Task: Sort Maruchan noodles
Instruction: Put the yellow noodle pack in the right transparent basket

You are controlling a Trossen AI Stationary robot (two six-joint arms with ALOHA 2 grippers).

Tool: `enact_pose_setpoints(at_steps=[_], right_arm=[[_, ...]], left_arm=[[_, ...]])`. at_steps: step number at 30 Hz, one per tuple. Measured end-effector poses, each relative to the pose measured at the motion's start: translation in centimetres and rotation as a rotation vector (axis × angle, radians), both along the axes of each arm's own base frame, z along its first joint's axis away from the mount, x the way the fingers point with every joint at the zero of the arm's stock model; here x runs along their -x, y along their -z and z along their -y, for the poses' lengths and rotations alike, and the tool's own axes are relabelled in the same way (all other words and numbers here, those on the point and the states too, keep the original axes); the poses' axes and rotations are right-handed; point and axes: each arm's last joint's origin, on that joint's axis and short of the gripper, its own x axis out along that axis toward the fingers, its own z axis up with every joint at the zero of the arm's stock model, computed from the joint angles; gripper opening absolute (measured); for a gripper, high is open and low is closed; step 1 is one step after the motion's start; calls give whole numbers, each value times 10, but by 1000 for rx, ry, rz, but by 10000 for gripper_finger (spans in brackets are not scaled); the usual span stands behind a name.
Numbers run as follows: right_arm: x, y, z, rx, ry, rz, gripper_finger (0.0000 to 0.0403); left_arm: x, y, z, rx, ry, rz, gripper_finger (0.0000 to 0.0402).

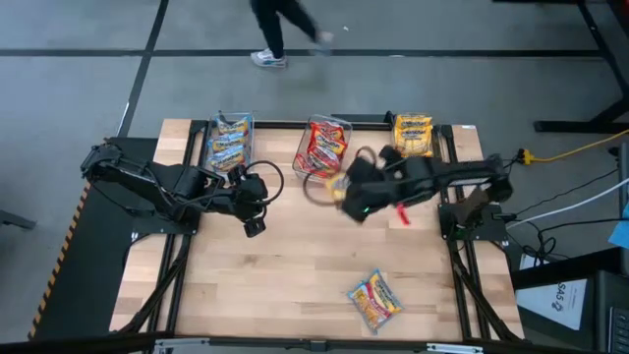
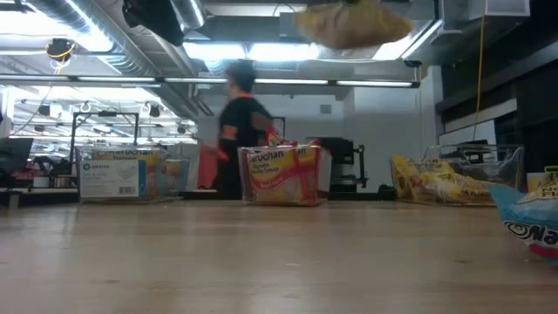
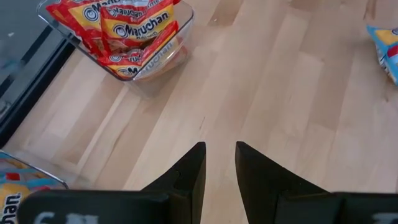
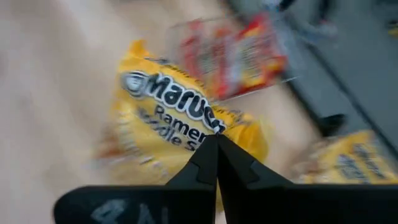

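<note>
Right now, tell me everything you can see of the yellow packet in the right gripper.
The yellow packet is crinkly plastic, printed "Maruchan Ramen Noodle Soup" in a dark oval logo. It hangs pinched at one edge by the right gripper, lifted off the table near the bin of red packets. Only the fingers touch it. It looks motion-blurred.

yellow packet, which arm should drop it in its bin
Right. The right gripper is shut on the yellow packet, near the bin of red packets. The left gripper is empty, near the blue bin.
</note>
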Motion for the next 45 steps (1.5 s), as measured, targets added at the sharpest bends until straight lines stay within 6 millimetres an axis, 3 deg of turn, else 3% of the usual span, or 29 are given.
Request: enact_pose_setpoints(at_steps=[4, 7, 13, 15, 23, 32, 45], right_arm=[[34, -9, 26, 42, 142, 73, 0], [64, -2, 45, 40, 239, 69, 0], [122, 42, 76, 15, 461, 70, 0], [132, 58, 83, 5, 518, 107, 0], [152, 106, 112, 53, 694, 142, 0], [156, 131, 137, 25, 742, 83, 0], [159, 167, 135, -133, 731, 23, 7]], left_arm=[[0, 0, 0, 0, 0, -1, 80], [0, 0, 0, 0, 0, -1, 80], [0, 0, 0, -2, 0, -4, 80], [0, 0, 0, -4, 4, -6, 80], [0, 0, 0, -4, 4, -6, 80], [0, 0, 0, 8, 7, -8, 80], [0, 0, 0, 8, 7, -8, 80]])
